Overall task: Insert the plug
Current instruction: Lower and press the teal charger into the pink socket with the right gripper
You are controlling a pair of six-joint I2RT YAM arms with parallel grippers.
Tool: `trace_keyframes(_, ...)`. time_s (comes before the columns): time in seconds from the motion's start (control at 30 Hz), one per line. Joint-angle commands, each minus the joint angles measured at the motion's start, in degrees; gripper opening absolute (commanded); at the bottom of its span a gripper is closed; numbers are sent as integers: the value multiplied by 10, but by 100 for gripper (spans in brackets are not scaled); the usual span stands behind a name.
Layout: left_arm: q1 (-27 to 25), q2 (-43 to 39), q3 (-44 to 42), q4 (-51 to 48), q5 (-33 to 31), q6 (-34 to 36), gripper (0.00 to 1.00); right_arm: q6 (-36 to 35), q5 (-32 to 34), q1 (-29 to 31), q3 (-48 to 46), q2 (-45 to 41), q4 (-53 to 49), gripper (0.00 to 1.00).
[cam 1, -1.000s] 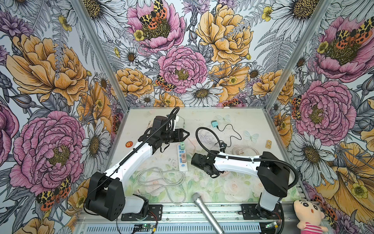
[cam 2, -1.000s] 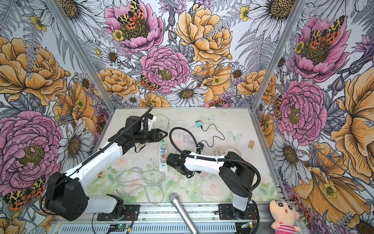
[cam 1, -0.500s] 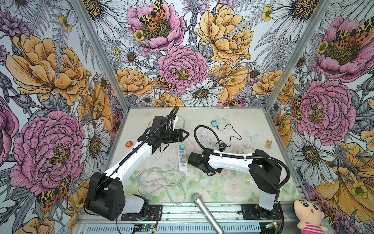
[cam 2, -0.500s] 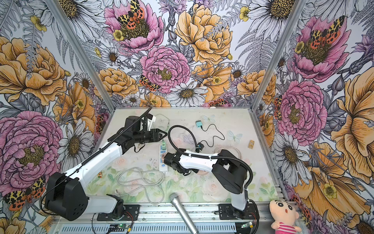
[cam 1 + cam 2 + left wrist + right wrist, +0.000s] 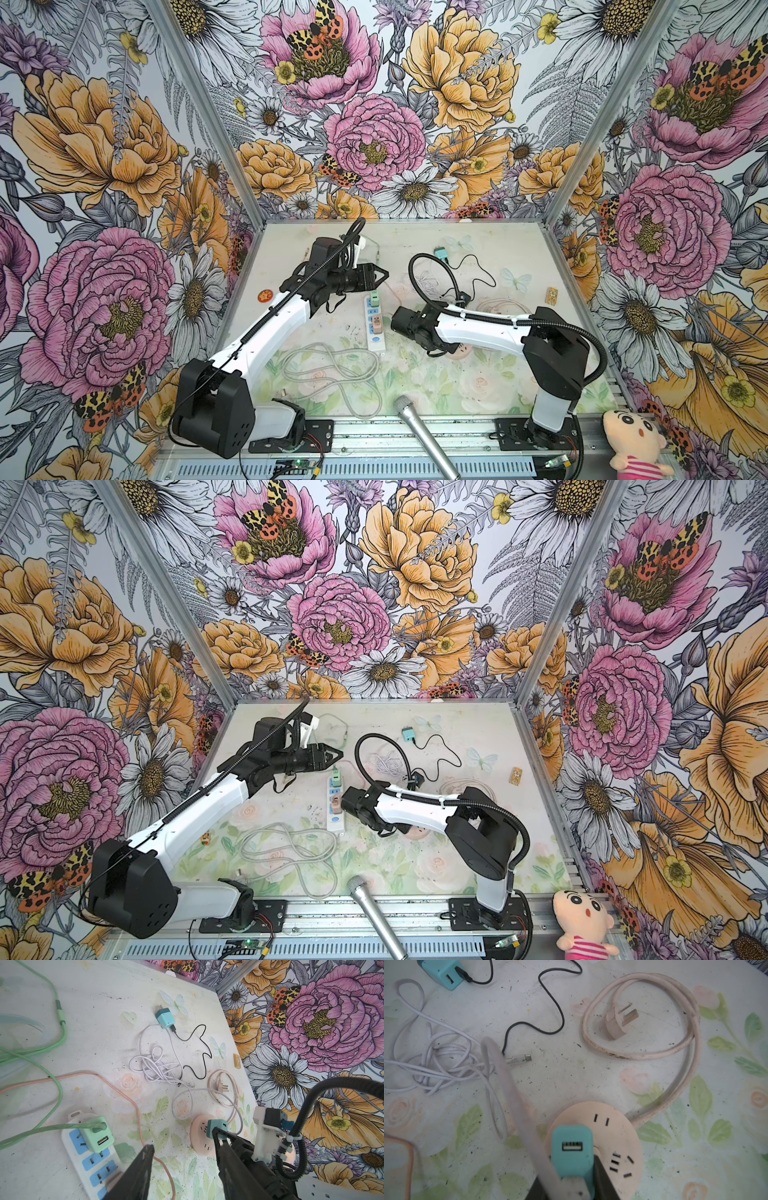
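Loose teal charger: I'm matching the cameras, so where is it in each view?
In a top view: loose teal charger far back, right of middle.
In a top view: same spot.
Left wrist: charger beyond the white cable tangle.
Right wrist: charger partly cropped, beside the tangle.
Shared landmark: that tangle.

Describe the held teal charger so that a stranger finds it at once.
Find the round pink socket under the right arm. The right tool holds a teal USB charger upright over it. Its port is empty; the other teal charger, farther back, carries a black cable.
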Motion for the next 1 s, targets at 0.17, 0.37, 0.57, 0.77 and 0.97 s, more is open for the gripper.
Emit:
trace_keyframes(0.17, -12, 0, 36, -31, -4, 15, 54, -5, -239, -32, -28, 97, 91, 0)
trace_keyframes(0.37, -17, 14, 49, -38, -5, 18, 54, -24, -259, -45, -30, 106, 102, 0)
trace_keyframes(0.57, -23, 17, 57, -54, -16, 28, 54, -22, -270, -40, -50, 103, 136, 0)
trace_keyframes(0.77, -25, 18, 57, -56, -24, 27, 54, -51, -256, -70, -54, 86, 148, 0)
trace_keyframes(0.97, -27, 20, 59, -60, -30, 30, 54, -54, -275, -70, -83, 65, 177, 0)
